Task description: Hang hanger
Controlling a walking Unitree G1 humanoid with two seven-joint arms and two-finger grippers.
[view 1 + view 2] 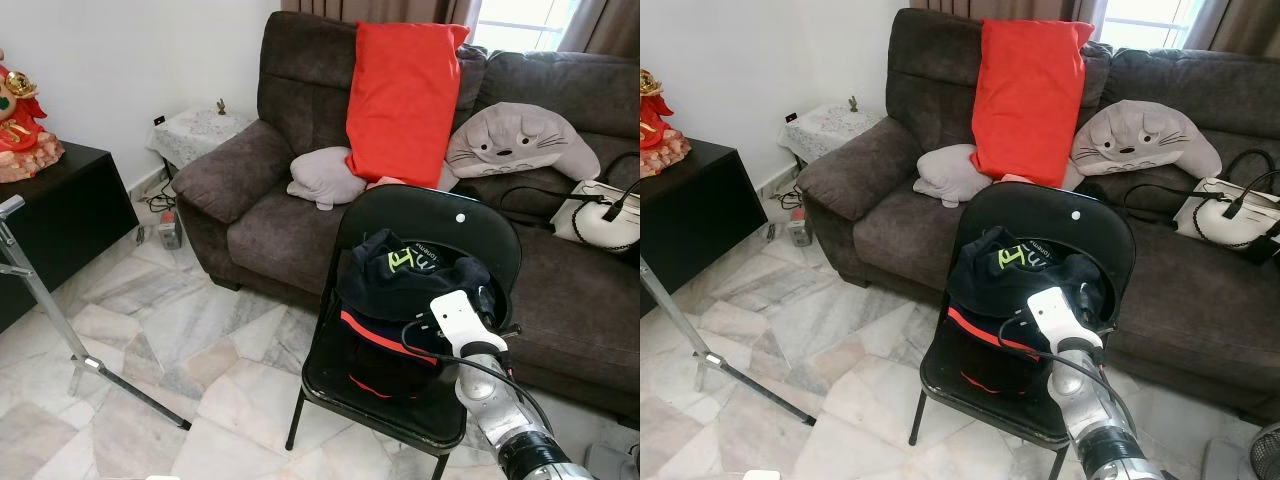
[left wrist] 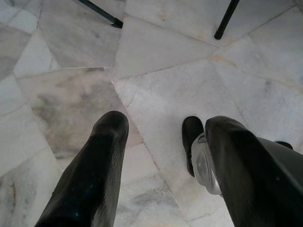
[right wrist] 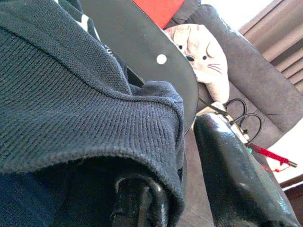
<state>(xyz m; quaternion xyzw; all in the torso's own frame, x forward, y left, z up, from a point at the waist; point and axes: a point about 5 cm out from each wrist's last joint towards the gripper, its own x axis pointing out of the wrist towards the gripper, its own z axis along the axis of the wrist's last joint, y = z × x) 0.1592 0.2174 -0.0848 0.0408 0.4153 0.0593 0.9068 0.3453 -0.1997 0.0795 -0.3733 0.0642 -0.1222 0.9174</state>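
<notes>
A heap of dark clothes with red trim and a neon-green print lies on a black chair. My right gripper reaches into the heap from the front, its white wrist housing just before the pile. In the right wrist view the right gripper is open. One finger sits under the hem of a navy knit garment and the other finger stands beside it. My left gripper hangs open over the marble floor.
A brown sofa with a red cushion, grey plush pillows and a white handbag stands behind the chair. A metal rack's slanted leg and a black cabinet are at the left. Marble floor lies between them.
</notes>
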